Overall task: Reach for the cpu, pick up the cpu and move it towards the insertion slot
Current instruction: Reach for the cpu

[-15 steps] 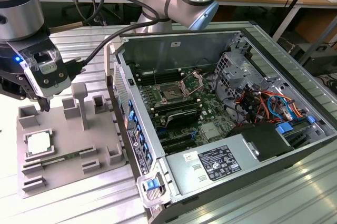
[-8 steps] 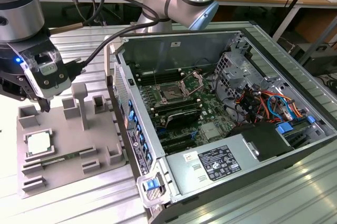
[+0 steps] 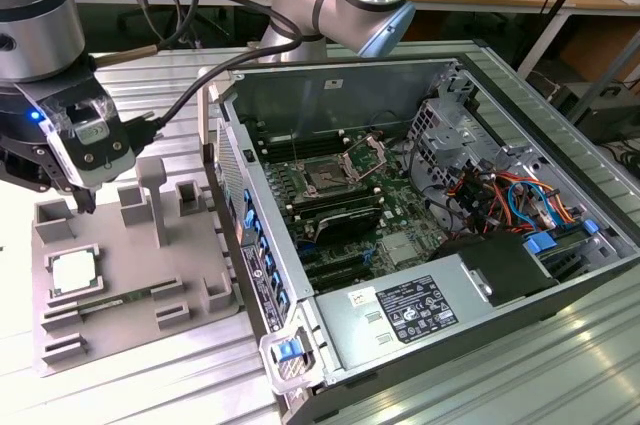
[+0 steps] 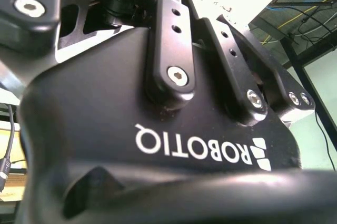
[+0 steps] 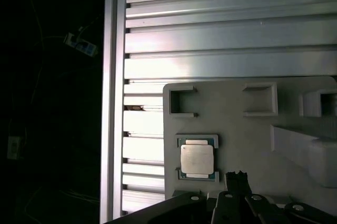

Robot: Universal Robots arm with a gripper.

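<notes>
- The claw (image 3: 85, 207) hangs over the grey tray (image 3: 150, 265), above the tray's far side in the exterior view. Its tip is apart from the tray's surface.
- The claw is fully shut. It has hold of nothing and touches nothing.
- In the first wrist view the claw's tip (image 5: 237, 177) is near one corner of the cpu (image 5: 197, 159), apart from it.
- The cpu lies flat in a square pocket of the tray, silver top up.
- The cpu is close to square, with no marked long axis. Its edges run parallel to the tray's edges.
- A green memory stick (image 3: 110, 300) lies in the tray just beside the cpu's pocket.
- The tray rests on a ribbed metal desk (image 5: 210, 34).
- The slot (image 3: 327, 177) is well apart from the tray, to the exterior view's right of it, inside the open case (image 3: 330, 95).
</notes>
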